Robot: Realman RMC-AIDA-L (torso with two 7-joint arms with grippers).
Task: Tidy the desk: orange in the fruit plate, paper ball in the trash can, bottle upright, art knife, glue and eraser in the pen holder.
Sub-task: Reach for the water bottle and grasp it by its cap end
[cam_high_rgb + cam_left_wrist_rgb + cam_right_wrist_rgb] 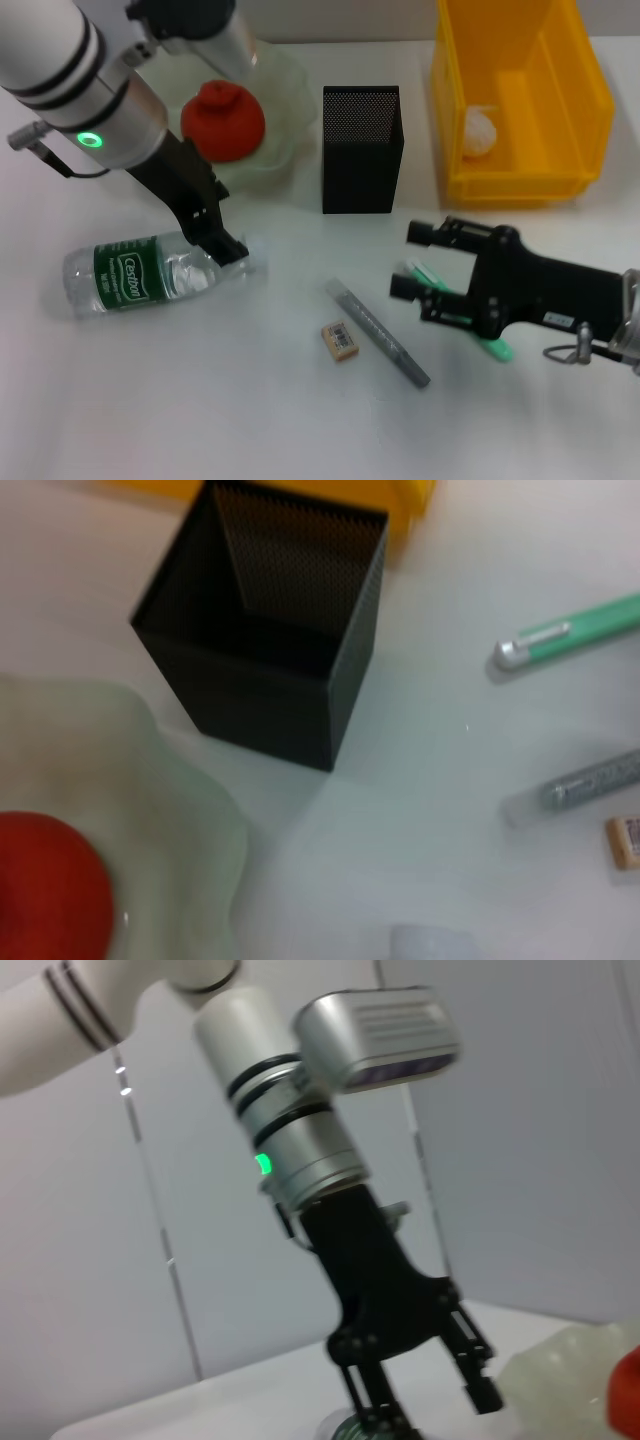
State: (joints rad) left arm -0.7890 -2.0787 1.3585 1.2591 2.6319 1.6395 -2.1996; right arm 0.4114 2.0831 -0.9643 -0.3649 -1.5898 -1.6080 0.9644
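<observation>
While the bottle (150, 272) lies on its side near the desk's left edge, your left gripper (222, 245) hovers above its cap end, fingers spread (the right wrist view shows them apart, not closed on it). Your right gripper (418, 260) hovers low toward the desk's right edge, jaws spread, directly over the green art knife (497, 347), whose ends show beneath it.

Notes on the rest:
- The orange (223, 121) rests in the fruit plate (285, 95), toward the desk's far left.
- The paper ball (479, 130) lies inside the trash can (570, 110), at the far right corner.
- The pen holder (361, 148) stands upright between plate and bin; from the left wrist view its inside looks bare.
- The grey glue stick (378, 333) lies at a slant on the desk (250, 400), near the middle front.
- The eraser (340, 339) lies just beside the stick on its left side, apart from it (barcode label facing up).
</observation>
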